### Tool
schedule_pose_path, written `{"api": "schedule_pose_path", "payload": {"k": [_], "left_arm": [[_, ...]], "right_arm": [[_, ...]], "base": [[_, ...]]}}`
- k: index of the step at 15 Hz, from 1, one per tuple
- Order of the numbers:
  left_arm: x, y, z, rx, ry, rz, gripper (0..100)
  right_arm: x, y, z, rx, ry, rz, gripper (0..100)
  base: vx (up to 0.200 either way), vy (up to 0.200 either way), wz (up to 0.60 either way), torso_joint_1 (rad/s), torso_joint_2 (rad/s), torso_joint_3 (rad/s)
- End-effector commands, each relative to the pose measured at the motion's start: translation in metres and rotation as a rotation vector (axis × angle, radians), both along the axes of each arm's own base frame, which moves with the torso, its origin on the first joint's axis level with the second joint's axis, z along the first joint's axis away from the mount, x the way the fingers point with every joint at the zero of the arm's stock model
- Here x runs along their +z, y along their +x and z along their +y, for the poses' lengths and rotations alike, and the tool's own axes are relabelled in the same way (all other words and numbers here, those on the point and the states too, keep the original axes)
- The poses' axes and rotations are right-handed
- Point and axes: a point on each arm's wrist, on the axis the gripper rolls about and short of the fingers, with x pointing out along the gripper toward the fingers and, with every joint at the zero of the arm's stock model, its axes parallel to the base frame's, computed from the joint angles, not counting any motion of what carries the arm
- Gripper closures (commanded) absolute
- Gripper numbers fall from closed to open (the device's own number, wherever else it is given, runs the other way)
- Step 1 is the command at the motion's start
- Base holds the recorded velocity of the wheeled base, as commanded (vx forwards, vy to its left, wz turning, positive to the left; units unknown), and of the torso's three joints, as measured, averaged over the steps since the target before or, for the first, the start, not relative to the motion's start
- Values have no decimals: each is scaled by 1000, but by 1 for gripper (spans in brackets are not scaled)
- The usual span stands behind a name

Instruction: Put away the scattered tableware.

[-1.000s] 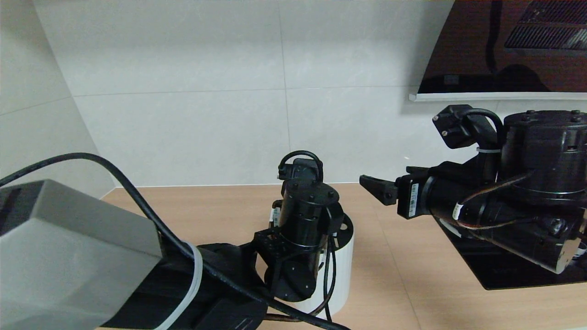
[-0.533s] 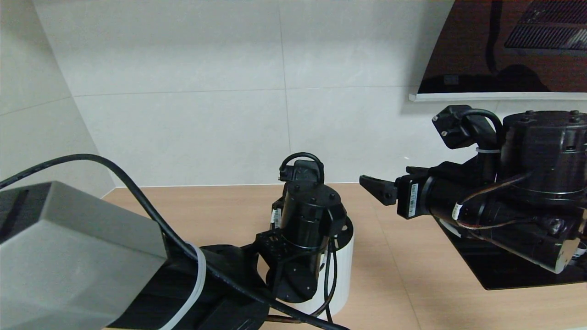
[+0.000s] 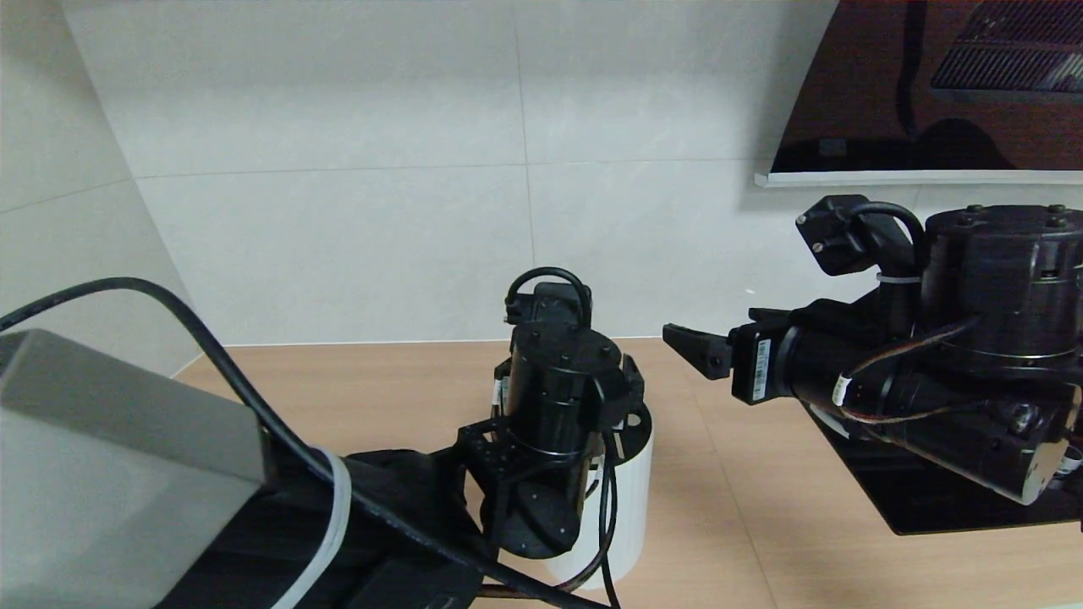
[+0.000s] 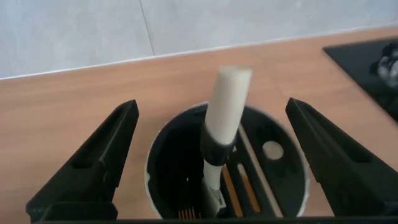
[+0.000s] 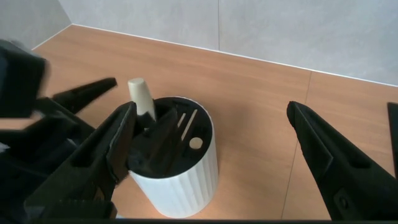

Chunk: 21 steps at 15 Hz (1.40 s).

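The white holder stands on the wooden worktop, near the middle. It's a ribbed cylinder with a black lining. A utensil leans up out of it, with a smooth cream handle, rounded at the top, and a black collar lower down. Its working end is sunk in the dark interior and can't be made out. Beside it lie thin wooden chopsticks, plus a small pale round disc that is hard to identify.

The left end effector hangs right over the holder, jaws spread wide, one black wedge-shaped finger on each side of the rim and touching nothing. From the head camera the left wrist covers most of the holder, so just a strip of white wall shows.

The right end effector is wide apart too and carries nothing. It sits above the worktop, right of the holder.

Further right, a glossy black cooktop is cut off by the frame edge. Pale tiled wall runs along the back, with a dark range hood up at far right.
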Motion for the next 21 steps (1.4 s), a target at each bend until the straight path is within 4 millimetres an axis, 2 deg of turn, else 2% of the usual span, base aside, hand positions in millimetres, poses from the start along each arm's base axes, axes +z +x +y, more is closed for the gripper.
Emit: {"api": "schedule_pose_path", "payload": {"k": [1, 3, 4, 5, 6, 7, 8, 10, 11, 12, 13, 15, 18, 21], "left_arm": [[48, -14, 24, 6, -107, -88, 0], [83, -28, 58, 7, -170, -150, 0], [99, -36, 81, 0, -194, -180, 0], [109, -47, 110, -10, -196, -202, 0], [112, -56, 131, -20, -201, -216, 0], [116, -66, 153, -24, -213, -238, 0], [114, -78, 173, -1, -208, -242, 0], [102, -108, 205, 52, -200, -245, 0], [94, -129, 224, 86, -195, -262, 0], [90, -143, 235, 104, -191, -276, 0], [81, -172, 255, 134, -185, -297, 0], [65, -215, 280, 204, -151, -280, 0], [38, -264, 296, 263, -131, -287, 0], [28, -282, 296, 301, -129, -320, 0]], "right_arm": [[2, 2, -5, -24, 4, -7, 0], [3, 4, -19, -61, -33, -30, 0], [4, 5, -29, -85, -82, -58, 0], [9, 2, -42, -116, -90, -97, 0], [14, -5, -53, -140, -67, -126, 0], [21, -16, -72, -183, -31, -174, 0], [21, -34, -93, -219, -19, -198, 0], [8, -73, -122, -258, -11, -220, 0], [-1, -101, -140, -294, 6, -252, 0], [-4, -118, -151, -331, 25, -289, 0], [-9, -147, -170, -420, 49, -349, 0], [-20, -200, -187, -484, 66, -412, 0], [-44, -262, -201, -514, 47, -398, 0], [-47, -269, -198, -595, 26, -368, 0]], "base": [[0, 0, 0, 0, 0, 0], [0, 0, 0, 0, 0, 0], [0, 0, 0, 0, 0, 0], [0, 0, 0, 0, 0, 0], [0, 0, 0, 0, 0, 0], [0, 0, 0, 0, 0, 0], [0, 0, 0, 0, 0, 0], [0, 0, 0, 0, 0, 0], [0, 0, 0, 0, 0, 0], [0, 0, 0, 0, 0, 0], [0, 0, 0, 0, 0, 0], [0, 0, 0, 0, 0, 0], [0, 0, 0, 0, 0, 0], [0, 0, 0, 0, 0, 0]]}}
